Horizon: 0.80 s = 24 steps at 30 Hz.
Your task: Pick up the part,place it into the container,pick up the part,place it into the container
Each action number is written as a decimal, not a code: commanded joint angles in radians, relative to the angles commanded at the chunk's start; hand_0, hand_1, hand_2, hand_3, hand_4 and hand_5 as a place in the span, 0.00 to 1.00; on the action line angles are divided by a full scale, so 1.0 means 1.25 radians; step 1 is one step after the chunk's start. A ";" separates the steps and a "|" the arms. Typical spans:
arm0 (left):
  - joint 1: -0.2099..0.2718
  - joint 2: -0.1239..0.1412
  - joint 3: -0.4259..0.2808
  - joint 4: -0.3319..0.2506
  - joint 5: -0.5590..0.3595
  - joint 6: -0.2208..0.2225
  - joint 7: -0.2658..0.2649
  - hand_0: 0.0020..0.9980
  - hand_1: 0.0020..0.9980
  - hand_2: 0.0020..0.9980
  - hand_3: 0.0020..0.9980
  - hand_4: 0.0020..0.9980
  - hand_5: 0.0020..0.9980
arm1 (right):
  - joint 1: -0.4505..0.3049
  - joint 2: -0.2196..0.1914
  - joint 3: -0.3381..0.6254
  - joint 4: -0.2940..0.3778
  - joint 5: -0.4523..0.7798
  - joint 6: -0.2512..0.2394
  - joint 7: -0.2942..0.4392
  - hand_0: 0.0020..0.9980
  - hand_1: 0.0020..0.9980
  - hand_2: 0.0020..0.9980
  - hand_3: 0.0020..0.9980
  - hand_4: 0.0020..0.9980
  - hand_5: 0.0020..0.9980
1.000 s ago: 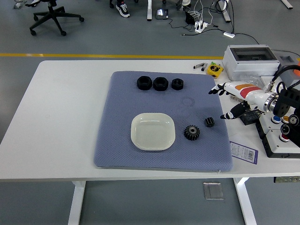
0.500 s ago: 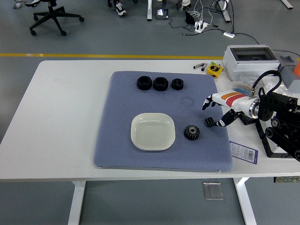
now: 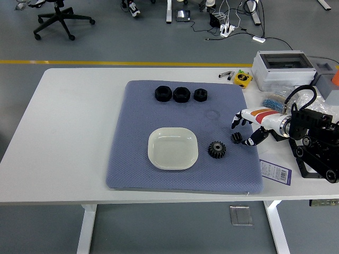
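Head view, looking down over the white table [image 3: 74, 132]: nearest the front edge lies the blue-grey mat [image 3: 159, 114], and on its near half sits the cream square dish [image 3: 172, 148], nothing in it. At about three o'clock from the dish, just beside it, rests a black gear [image 3: 217, 149] with teeth around its rim. Farther toward three o'clock, near the mat's right edge, lies a smaller black part [image 3: 236, 138]. The right hand [image 3: 248, 127] reaches in from the right side, its white-and-orange shell low over the mat, black-tipped fingers [image 3: 234, 120] spread moderately around that small part, one on its far side and the thumb at its right; I cannot tell whether any fingertip actually touches it, and the part sits on the mat. Off the mat at four o'clock from the hand lies a small purple-edged label card [image 3: 275, 171]. Toward twelve o'clock, along the mat's far edge, three black nut-like parts [image 3: 180, 94] stand in a row. Beyond them, at the far right, are a yellow tape measure [image 3: 242, 78] and a grey lidded box [image 3: 283, 69].
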 joint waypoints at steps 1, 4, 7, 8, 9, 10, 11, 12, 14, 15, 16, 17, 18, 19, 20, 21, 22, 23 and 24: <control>0.000 0.000 0.000 0.000 -0.001 0.000 0.000 0.89 0.90 0.93 0.64 0.57 0.69 | 0.000 0.002 -0.001 -0.002 0.001 0.000 0.000 0.62 0.65 0.69 0.64 0.85 0.07; -0.001 0.000 0.002 0.000 -0.003 0.001 -0.001 0.89 0.90 0.93 0.64 0.57 0.69 | -0.003 0.009 -0.004 -0.012 0.005 0.003 -0.003 0.62 0.65 0.69 0.64 0.85 0.08; -0.001 -0.001 0.001 0.000 0.000 0.001 0.000 0.89 0.90 0.93 0.64 0.57 0.69 | -0.005 0.019 -0.008 -0.026 0.011 0.003 -0.003 0.62 0.65 0.69 0.64 0.85 0.08; -0.001 -0.002 0.001 0.000 0.002 0.002 0.001 0.89 0.90 0.93 0.63 0.57 0.69 | -0.006 0.022 -0.009 -0.031 0.013 0.002 -0.004 0.62 0.65 0.69 0.64 0.84 0.08; -0.001 -0.002 0.000 0.000 0.005 0.001 0.002 0.89 0.90 0.93 0.63 0.57 0.69 | -0.008 0.026 -0.009 -0.035 0.016 0.001 -0.004 0.62 0.65 0.69 0.64 0.84 0.08; -0.001 -0.002 0.001 0.000 0.006 0.001 0.003 0.89 0.90 0.93 0.63 0.57 0.69 | -0.008 0.028 -0.008 -0.038 0.019 0.001 -0.004 0.62 0.65 0.69 0.64 0.84 0.08; -0.001 -0.001 0.002 0.000 0.008 0.000 0.004 0.89 0.90 0.93 0.63 0.57 0.69 | -0.009 0.030 -0.008 -0.041 0.022 -0.001 -0.005 0.62 0.65 0.69 0.64 0.84 0.08; -0.001 -0.001 0.002 0.000 0.011 0.000 0.005 0.89 0.90 0.93 0.63 0.57 0.69 | -0.009 0.031 -0.008 -0.042 0.026 -0.001 -0.006 0.62 0.65 0.69 0.64 0.84 0.08; -0.002 -0.001 0.003 0.000 0.013 -0.001 0.006 0.89 0.90 0.93 0.63 0.56 0.68 | -0.009 0.032 -0.008 -0.043 0.041 -0.002 -0.010 0.61 0.64 0.68 0.61 0.81 0.12; -0.002 -0.001 0.004 0.000 0.012 -0.001 0.006 0.89 0.90 0.93 0.63 0.56 0.68 | -0.009 0.034 -0.008 -0.046 0.049 -0.003 -0.013 0.61 0.64 0.68 0.61 0.81 0.12; -0.002 -0.001 0.005 0.000 0.011 -0.001 0.005 0.89 0.90 0.93 0.63 0.56 0.68 | -0.009 0.035 -0.009 -0.048 0.051 -0.005 -0.014 0.61 0.64 0.68 0.61 0.81 0.12; -0.002 -0.001 0.006 0.000 0.011 -0.001 0.005 0.89 0.90 0.93 0.63 0.56 0.68 | -0.009 0.036 -0.010 -0.051 0.054 -0.006 -0.015 0.61 0.64 0.68 0.61 0.81 0.12; -0.002 -0.001 0.006 0.000 0.011 -0.001 0.005 0.89 0.90 0.93 0.63 0.56 0.68 | -0.009 0.037 -0.011 -0.053 0.057 -0.006 -0.017 0.61 0.64 0.68 0.61 0.81 0.12; -0.003 -0.001 0.005 0.000 0.012 -0.001 0.005 0.89 0.90 0.93 0.63 0.56 0.68 | -0.008 0.039 -0.012 -0.056 0.065 -0.009 -0.017 0.61 0.64 0.68 0.61 0.81 0.12; -0.004 -0.001 0.004 0.000 0.015 0.000 0.006 0.89 0.90 0.93 0.63 0.56 0.69 | -0.009 0.040 -0.013 -0.057 0.069 -0.011 -0.018 0.57 0.59 0.62 0.55 0.74 0.16; -0.004 -0.001 0.001 0.000 0.019 0.000 0.006 0.89 0.90 0.93 0.63 0.56 0.69 | -0.009 0.040 -0.014 -0.058 0.074 -0.015 -0.018 0.57 0.59 0.62 0.55 0.74 0.16; -0.005 -0.001 -0.004 0.000 0.026 0.000 0.007 0.89 0.90 0.93 0.63 0.56 0.69 | -0.009 0.041 -0.015 -0.059 0.077 -0.019 -0.018 0.57 0.59 0.62 0.55 0.74 0.16; -0.005 -0.002 -0.011 0.000 0.036 0.000 0.008 0.89 0.90 0.93 0.63 0.56 0.69 | -0.009 0.042 -0.017 -0.060 0.081 -0.024 -0.018 0.57 0.59 0.62 0.55 0.74 0.16; -0.006 -0.002 -0.018 0.000 0.043 0.000 0.009 0.89 0.90 0.93 0.63 0.56 0.69 | -0.009 0.043 -0.020 -0.061 0.083 -0.028 -0.018 0.57 0.59 0.62 0.55 0.74 0.16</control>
